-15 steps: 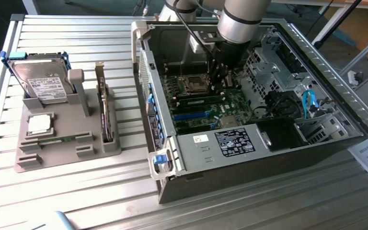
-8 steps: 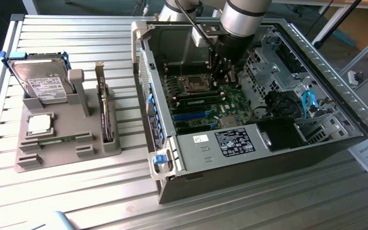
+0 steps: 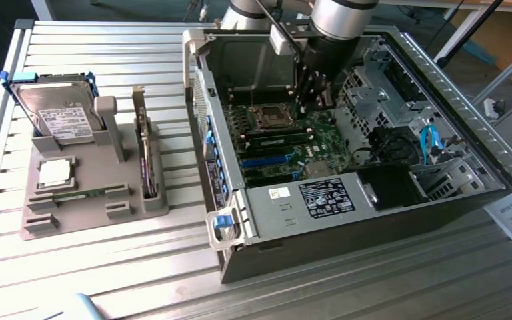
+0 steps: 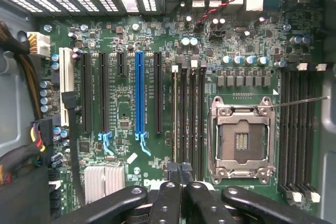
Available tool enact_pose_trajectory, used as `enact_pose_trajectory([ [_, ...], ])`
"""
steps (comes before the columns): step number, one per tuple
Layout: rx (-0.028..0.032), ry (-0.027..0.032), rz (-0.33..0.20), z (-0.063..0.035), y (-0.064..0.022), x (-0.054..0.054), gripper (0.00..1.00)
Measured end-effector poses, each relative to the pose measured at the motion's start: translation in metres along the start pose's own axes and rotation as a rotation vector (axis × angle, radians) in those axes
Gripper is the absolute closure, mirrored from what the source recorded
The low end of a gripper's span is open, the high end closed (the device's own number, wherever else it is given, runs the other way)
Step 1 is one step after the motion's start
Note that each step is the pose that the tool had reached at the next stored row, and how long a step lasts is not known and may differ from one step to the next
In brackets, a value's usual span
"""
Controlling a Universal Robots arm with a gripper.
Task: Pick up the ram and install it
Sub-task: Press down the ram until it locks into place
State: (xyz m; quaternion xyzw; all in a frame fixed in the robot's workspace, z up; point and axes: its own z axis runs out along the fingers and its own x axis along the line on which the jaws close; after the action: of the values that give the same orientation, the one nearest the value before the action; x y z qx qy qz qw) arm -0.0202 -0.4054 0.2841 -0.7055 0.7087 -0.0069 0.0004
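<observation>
1. Exterior view, nearest edge of the slatted metal table [image 3: 105,280]: the black, open-sided computer case [image 3: 345,247] lies on its side toward the exterior view's right. A grey moulded parts tray [image 3: 51,223] sits near the table's edge on the exterior view's left.
2. Along the tray's near edge lies the ram [image 3: 83,195], a long, narrow green circuit-board stick, flat in its groove and well apart from the gripper.
3. Just behind it on the tray rests a square silver processor chip [image 3: 54,173]. A wider expansion card [image 3: 149,157] stands upright along the tray's case-side edge.
4. At the tray's far corner a silver hard drive [image 3: 56,113] leans in a blue frame.
5. Farther back, the arm reaches down into the case, with the black gripper [image 3: 312,107] above the green motherboard [image 3: 327,143].
6. In the wrist view the gripper [image 4: 178,167] is clenched with nothing between its fingers. It hangs over the end of four black memory slots [image 4: 193,114], between a long blue slot [image 4: 139,93] and the open metal processor socket [image 4: 240,140].
7. A pale strip stands in the memory slot nearest the blue one; I cannot tell what it is.
</observation>
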Motion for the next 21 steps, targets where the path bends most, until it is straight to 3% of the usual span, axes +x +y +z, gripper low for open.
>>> enact_pose_trajectory([
  [17,0.0,0.0006,0.0,-0.0502,-0.0037,-0.001,0.89],
  [21,0.0,0.0006,0.0,-0.0549,-0.004,-0.001,0.89],
])
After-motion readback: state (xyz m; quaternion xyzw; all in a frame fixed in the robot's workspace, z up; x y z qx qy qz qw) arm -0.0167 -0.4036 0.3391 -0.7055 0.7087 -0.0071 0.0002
